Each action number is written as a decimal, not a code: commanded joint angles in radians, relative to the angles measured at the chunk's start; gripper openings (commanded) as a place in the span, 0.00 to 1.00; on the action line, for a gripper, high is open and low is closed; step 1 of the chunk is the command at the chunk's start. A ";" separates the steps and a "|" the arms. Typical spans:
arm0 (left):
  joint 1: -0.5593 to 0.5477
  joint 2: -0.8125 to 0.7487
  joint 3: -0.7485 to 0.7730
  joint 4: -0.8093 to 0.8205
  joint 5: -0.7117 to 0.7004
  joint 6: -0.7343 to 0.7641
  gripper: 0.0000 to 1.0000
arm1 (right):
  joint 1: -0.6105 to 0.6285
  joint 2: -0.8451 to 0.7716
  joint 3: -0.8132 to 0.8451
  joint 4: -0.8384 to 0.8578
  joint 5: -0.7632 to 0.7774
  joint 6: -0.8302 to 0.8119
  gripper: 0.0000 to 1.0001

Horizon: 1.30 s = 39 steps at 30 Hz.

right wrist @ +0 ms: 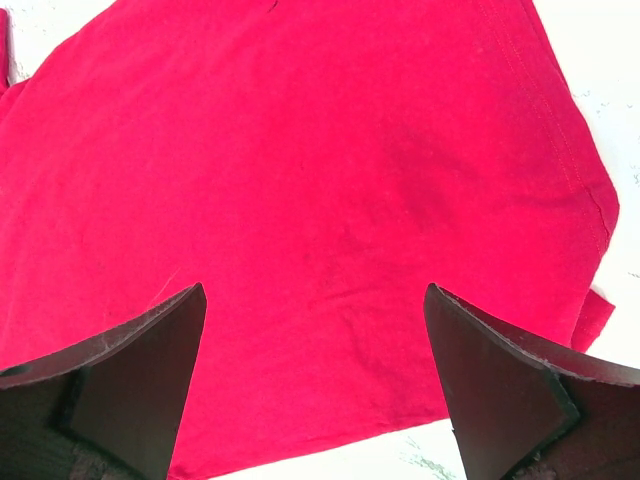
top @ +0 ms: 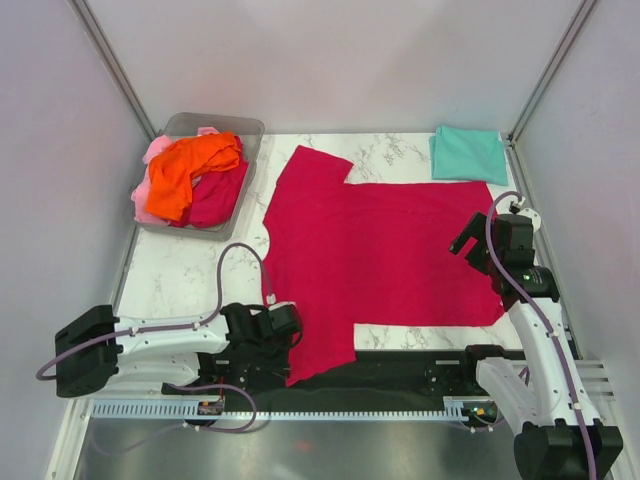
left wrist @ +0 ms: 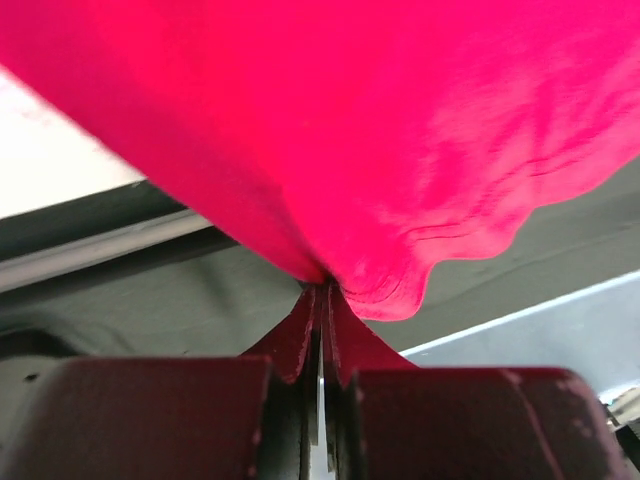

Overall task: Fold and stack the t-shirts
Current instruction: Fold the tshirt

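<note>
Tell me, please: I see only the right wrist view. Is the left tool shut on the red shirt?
Observer: Yes, the left tool is shut on the near-left edge of the red shirt.
Operator: Where are the other shirts?
Observer: An orange shirt and a pink shirt lie piled in a bin at the far left.
Operator: Is any shirt folded?
Observer: A teal shirt lies folded at the far right corner.
</note>
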 commanded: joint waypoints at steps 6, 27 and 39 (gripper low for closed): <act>-0.009 -0.136 0.148 -0.074 -0.161 0.048 0.02 | 0.001 0.033 -0.037 0.035 -0.004 0.027 0.98; 0.077 -0.098 0.274 -0.182 -0.151 0.332 0.02 | -0.112 0.084 -0.249 -0.041 0.355 0.415 0.98; 0.075 -0.155 0.258 -0.179 -0.168 0.302 0.02 | -0.477 -0.120 -0.321 -0.032 0.255 0.377 0.87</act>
